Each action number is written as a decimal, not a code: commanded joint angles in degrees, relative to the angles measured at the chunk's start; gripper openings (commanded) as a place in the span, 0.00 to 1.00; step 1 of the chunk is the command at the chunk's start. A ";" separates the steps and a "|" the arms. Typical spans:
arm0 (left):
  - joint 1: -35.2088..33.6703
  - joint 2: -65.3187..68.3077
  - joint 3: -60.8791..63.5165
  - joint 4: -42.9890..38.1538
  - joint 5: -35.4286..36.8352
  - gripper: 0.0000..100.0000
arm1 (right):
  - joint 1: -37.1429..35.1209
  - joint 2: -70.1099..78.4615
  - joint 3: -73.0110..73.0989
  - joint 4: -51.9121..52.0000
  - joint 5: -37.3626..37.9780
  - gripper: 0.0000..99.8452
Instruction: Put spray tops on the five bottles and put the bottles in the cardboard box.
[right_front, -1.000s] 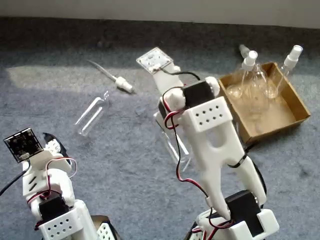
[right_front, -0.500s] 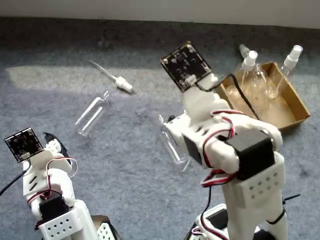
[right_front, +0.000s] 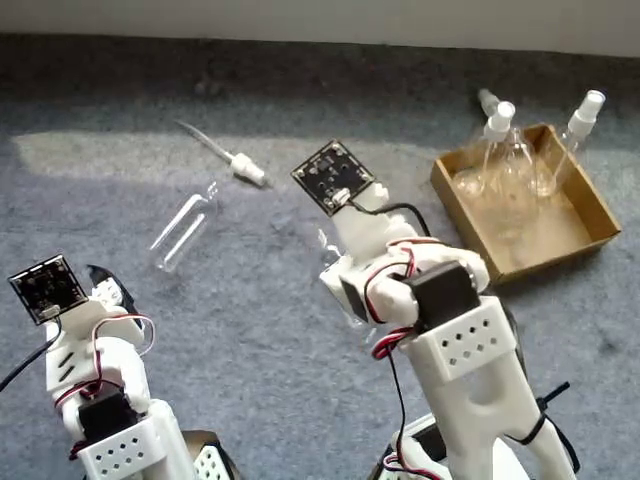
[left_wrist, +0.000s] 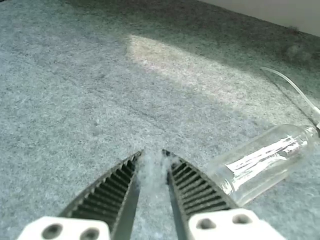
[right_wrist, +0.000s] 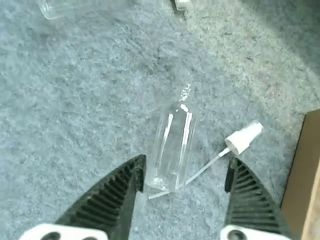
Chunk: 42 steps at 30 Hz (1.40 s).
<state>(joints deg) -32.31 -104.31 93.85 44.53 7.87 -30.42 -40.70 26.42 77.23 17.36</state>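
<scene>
we see the right gripper (right_wrist: 186, 160) spread wide over a capless bottle (right_wrist: 172, 145) and spray top (right_wrist: 243, 137) lying near the cardboard box (right_front: 560, 257), while the left gripper (left_wrist: 152, 153), barely parted, grips nothing beside another bottle (left_wrist: 260, 162).

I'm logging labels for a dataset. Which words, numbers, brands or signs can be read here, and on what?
None can be read. The clear bottles, the spray tops and the cardboard box are plain; any marks on the arms' circuit boards are too small to read.
</scene>
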 joint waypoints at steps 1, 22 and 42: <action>0.84 -0.31 -0.31 -1.14 0.26 0.01 | -0.22 0.22 3.91 -8.40 0.70 0.22; 0.84 -0.31 -0.31 -1.14 0.26 0.01 | -0.48 43.21 -14.37 -11.30 0.44 0.22; 0.84 -0.31 -0.31 -1.14 0.26 0.01 | -0.22 60.26 -24.57 -11.30 0.70 0.22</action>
<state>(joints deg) -32.31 -104.31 93.85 44.53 7.87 -30.42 20.57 4.70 66.59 17.36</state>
